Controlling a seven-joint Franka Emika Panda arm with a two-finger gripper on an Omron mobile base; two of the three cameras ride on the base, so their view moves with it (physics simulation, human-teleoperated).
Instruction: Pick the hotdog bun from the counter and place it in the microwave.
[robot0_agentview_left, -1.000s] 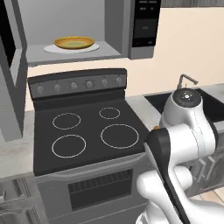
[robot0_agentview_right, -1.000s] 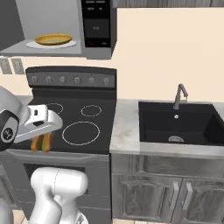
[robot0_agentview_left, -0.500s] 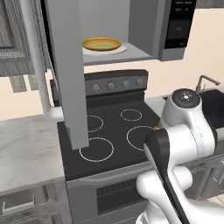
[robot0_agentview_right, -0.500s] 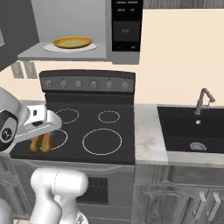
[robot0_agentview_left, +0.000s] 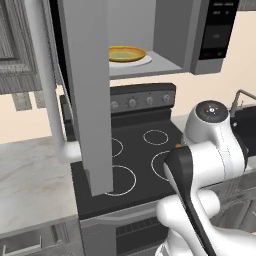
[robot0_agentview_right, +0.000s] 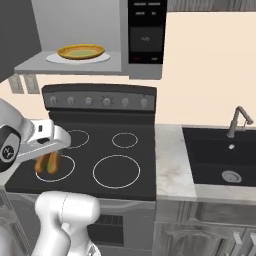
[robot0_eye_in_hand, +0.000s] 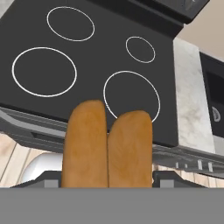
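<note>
My gripper (robot0_eye_in_hand: 107, 183) is shut on the hotdog bun (robot0_eye_in_hand: 107, 144), an orange-brown split roll that fills the lower middle of the hand view. In the right base view the hotdog bun (robot0_agentview_right: 47, 163) hangs under the gripper (robot0_agentview_right: 48, 156), above the front left of the stovetop. The microwave (robot0_agentview_right: 100, 35) stands open above the stove; a flat yellow dish (robot0_agentview_right: 80, 51) lies on its white tray. In the left base view the microwave (robot0_agentview_left: 170, 35) has its tall grey door (robot0_agentview_left: 87, 95) swung out toward me. The counter (robot0_agentview_right: 170, 160) flanks the stove.
The black stovetop (robot0_agentview_right: 105, 160) with white rings lies below the gripper. A dark sink (robot0_agentview_right: 222, 160) with a tap is at the right. The open door (robot0_agentview_left: 87, 95) and its pale handle (robot0_agentview_left: 47, 85) stand in front of the left counter (robot0_agentview_left: 30, 170).
Both base views have shifted and the microwave and stove look nearer, so the base has driven. The bun stays held in the gripper.
</note>
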